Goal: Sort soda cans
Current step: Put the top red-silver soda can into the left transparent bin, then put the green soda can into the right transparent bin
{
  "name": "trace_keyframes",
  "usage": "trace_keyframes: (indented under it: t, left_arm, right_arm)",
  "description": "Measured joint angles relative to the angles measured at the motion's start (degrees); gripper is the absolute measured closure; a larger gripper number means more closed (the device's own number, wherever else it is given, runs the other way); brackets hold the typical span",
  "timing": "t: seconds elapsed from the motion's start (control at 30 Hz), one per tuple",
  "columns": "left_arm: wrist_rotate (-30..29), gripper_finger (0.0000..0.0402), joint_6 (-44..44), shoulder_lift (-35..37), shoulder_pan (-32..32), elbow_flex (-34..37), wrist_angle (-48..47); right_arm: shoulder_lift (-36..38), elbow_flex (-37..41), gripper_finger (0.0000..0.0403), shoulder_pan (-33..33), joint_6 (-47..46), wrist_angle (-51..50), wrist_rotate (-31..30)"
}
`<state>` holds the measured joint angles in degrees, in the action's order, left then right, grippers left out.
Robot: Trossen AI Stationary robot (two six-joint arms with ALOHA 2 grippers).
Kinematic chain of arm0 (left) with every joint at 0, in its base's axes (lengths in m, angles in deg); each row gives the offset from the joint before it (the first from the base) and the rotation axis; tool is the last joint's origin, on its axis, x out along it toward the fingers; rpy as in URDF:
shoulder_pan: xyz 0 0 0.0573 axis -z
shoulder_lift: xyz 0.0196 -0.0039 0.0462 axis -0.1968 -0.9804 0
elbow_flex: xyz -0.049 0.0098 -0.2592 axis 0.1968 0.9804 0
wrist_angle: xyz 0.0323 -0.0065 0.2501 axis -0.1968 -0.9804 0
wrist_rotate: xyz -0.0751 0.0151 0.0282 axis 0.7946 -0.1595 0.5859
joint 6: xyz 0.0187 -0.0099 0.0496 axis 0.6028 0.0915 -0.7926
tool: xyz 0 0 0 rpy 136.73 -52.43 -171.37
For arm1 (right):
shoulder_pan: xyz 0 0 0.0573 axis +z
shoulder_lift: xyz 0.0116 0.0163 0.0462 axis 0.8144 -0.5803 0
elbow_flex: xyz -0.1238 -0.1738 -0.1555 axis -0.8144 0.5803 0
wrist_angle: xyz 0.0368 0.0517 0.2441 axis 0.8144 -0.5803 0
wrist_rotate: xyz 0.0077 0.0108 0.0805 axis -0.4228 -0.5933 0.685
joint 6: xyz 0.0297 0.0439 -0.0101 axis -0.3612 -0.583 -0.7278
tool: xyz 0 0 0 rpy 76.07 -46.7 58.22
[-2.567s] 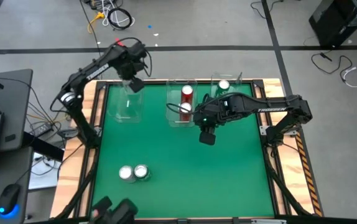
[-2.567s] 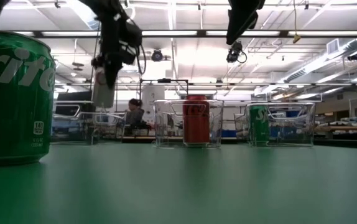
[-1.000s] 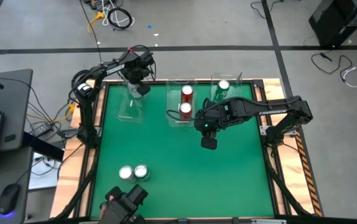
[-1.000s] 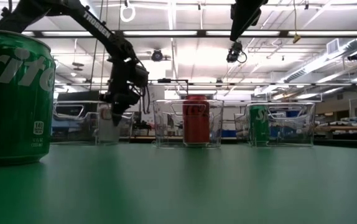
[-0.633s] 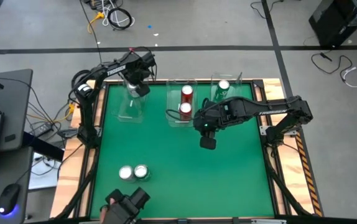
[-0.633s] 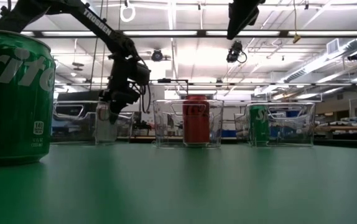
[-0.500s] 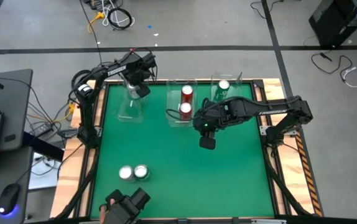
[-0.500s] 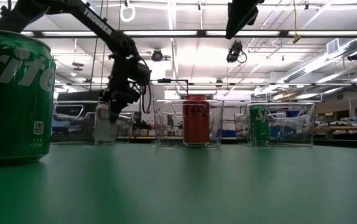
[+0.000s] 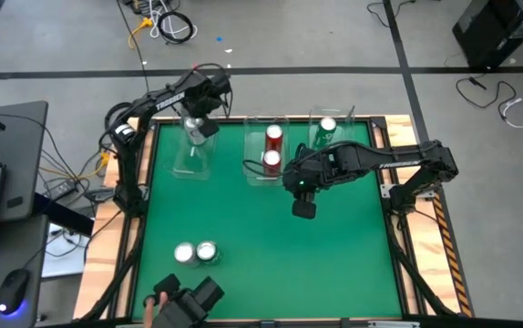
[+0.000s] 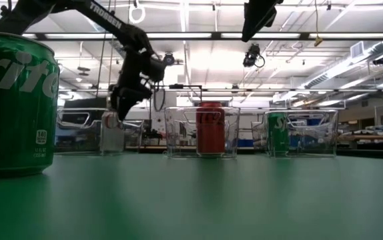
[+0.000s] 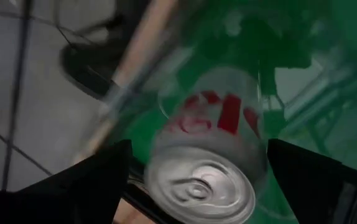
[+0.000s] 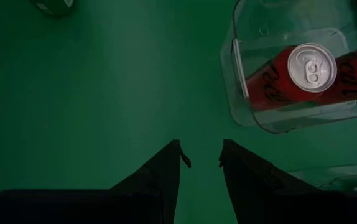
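Left claw point(image 9: 199, 128) hangs wide open at the worktop's far edge; right claw point(image 12: 200, 163), slightly parted and empty, hovers mid-worktop.

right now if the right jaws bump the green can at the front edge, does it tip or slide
The green can stands upright on its flat base, taller than wide, so a high bump probably tips it; a low push likely slides it. Once down, its round side would likely roll on the smooth green table.
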<state>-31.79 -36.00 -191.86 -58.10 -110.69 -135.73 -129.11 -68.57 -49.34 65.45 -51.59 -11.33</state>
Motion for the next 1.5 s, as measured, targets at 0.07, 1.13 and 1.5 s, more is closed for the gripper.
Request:
trace_keyframes:
  t: [0.07, 1.13, 1.5]
  left_arm:
    - [-0.1, 0.0021, -0.1, 0.0, 0.6, -3.3, -0.8]
    - [6.1, 0.0301, -2.4, 38.9, 28.7, 14.8, 37.2]
    - [15.2, 0.0394, -4.4, 57.0, 39.0, 45.4, 70.2]
  right_arm:
    - [0.0, 0.0, 0.0276, 0.0, 0.4, 0.0, 0.0]
    - [0.0, 25.0, 0.0395, -0.2, 4.3, 31.4, -0.6]
    - [0.0, 35.9, 0.0391, 0.0, 4.6, 58.6, -0.5]
